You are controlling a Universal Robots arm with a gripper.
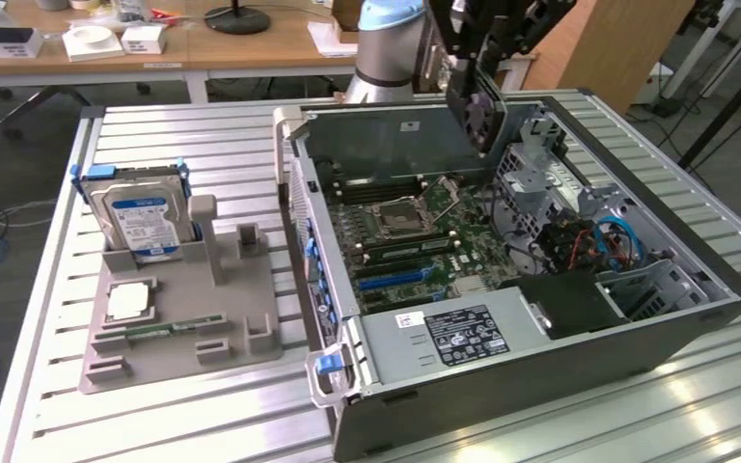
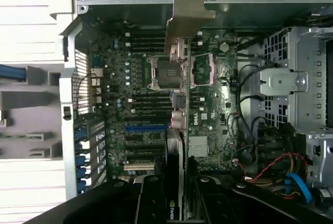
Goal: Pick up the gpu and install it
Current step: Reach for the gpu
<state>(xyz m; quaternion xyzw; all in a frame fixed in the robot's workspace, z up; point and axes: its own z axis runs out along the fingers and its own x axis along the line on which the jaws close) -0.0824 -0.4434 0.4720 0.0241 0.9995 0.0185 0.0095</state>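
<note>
Jaws of black metal are closed on either side of the gpu [image 2: 175, 177], a thin flat expansion card with a dark black face, which is seen edge-on in the wrist view. They stand part-way in, gripping the card's near end. A small green-and-white Nvidia mark [image 2: 171, 211] is readable on the card edge between them. The card's pale metal bracket [image 2: 187, 8] points away from the wrist.

In the exterior view the gpu [image 1: 484, 114] hangs upright, clear of the boards, above the far end of the open dark grey computer case [image 1: 538, 395]. Below it lies the green motherboard [image 2: 140, 104], with its square silver processor socket [image 2: 164, 70] and a long blue slot [image 2: 145, 128]. White lettering beside the card may read Dell (too small to be sure).

On the near silver housing inside the case sits a black-and-white label [image 1: 467, 334], whose print is not legible. Bright blue cables [image 1: 616, 236] curl by the drive cage.

On the exterior view's left, close beside the case, a grey moulded parts tray [image 1: 204, 313] rests on the slatted aluminium surface [image 1: 165, 429]. A silver hard drive with a blue label [image 1: 139, 220] stands upright in it, its text unreadable. Beyond, a wooden desk [image 1: 255, 48] carries white boxes.
</note>
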